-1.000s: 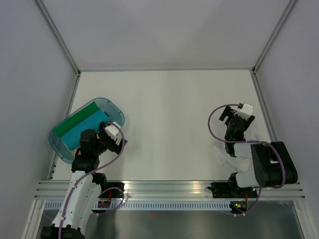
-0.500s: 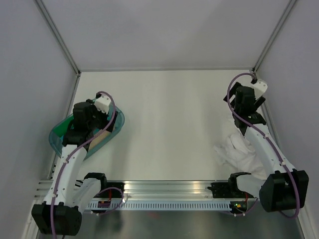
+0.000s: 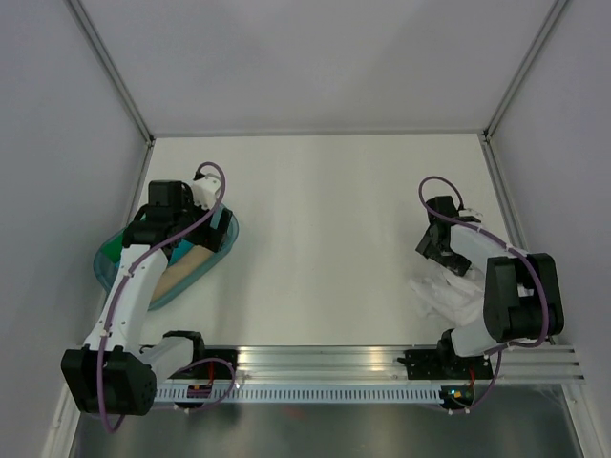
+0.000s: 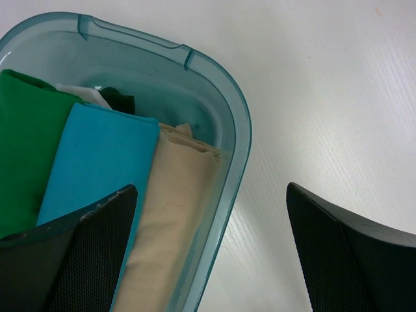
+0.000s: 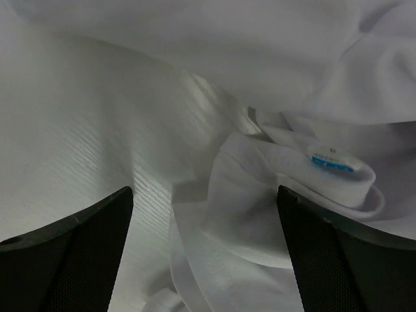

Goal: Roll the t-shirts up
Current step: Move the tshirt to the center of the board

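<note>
A white t-shirt (image 3: 447, 294) lies crumpled at the near right of the table. My right gripper (image 3: 441, 256) hovers open just above its far edge. In the right wrist view the white cloth (image 5: 273, 78) covers the top and right of the frame, its small blue neck label (image 5: 331, 162) sits right of centre, and the gripper (image 5: 203, 190) holds nothing. My left gripper (image 3: 202, 232) is open over the right end of the tub. In the left wrist view it (image 4: 210, 188) straddles the rim, above a tan roll (image 4: 175, 214) that lies beside a light blue roll (image 4: 97, 162) and a green roll (image 4: 26, 143).
The translucent teal plastic tub (image 3: 105, 277) sits at the near left, its rim (image 4: 240, 130) running under my left gripper. Grey walls with metal posts close off the left, right and back. An aluminium rail (image 3: 315, 358) runs along the near edge.
My left arm has risen a little and shifted slightly at the tub's right end. My right arm swung to the far right corner, then came back down to the white t-shirt.
</note>
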Robot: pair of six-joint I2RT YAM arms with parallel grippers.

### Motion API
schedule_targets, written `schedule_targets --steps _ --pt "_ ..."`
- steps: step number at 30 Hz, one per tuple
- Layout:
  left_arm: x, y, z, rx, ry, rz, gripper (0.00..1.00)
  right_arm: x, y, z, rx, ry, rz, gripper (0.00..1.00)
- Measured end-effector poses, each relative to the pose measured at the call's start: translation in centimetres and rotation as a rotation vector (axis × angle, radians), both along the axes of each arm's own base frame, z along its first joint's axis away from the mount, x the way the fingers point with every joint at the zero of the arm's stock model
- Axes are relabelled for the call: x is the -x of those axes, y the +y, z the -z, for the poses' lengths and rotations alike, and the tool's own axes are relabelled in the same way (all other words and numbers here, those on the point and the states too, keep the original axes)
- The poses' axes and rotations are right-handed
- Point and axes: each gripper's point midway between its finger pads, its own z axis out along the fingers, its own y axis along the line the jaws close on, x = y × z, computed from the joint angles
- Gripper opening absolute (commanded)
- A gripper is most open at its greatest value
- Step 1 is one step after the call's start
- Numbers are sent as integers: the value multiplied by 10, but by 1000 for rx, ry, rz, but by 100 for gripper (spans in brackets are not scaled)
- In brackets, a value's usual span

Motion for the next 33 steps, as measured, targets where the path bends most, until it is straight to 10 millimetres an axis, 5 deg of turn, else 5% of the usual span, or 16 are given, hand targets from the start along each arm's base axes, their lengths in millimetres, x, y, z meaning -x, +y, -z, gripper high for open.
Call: schedule_targets --steps 3,4,6,7,11,15,19,23,25,30,33 --pt "1 -5 -5 20 8 19 100 1 8 12 -68 6 -12 67" --pt "2 -7 -6 31 12 29 100 -1 11 15 -87 -5 -14 44" --pt "6 -12 -7 50 23 46 100 -10 21 17 -139 -43 -57 22" --pt "7 -13 -7 56 30 52 100 -16 28 18 -172 -68 -84 0" --pt "15 -14 -2 59 64 54 100 -35 57 15 -303 -150 -186 0" --pt "21 -13 1 59 95 53 100 -63 106 5 -376 -153 -362 0" --pt "27 -13 3 58 115 53 100 -106 182 -42 -408 -265 -598 0" --pt "32 -13 1 58 116 53 100 -116 248 -98 -418 -385 -791 0" --pt "34 -13 1 57 120 52 100 -111 254 -113 -420 -419 -825 0" --pt "35 -12 -1 55 120 51 100 -110 229 -136 -397 -450 -811 0" --pt "32 -12 -6 55 106 51 100 -123 249 -172 -421 -481 -872 0"
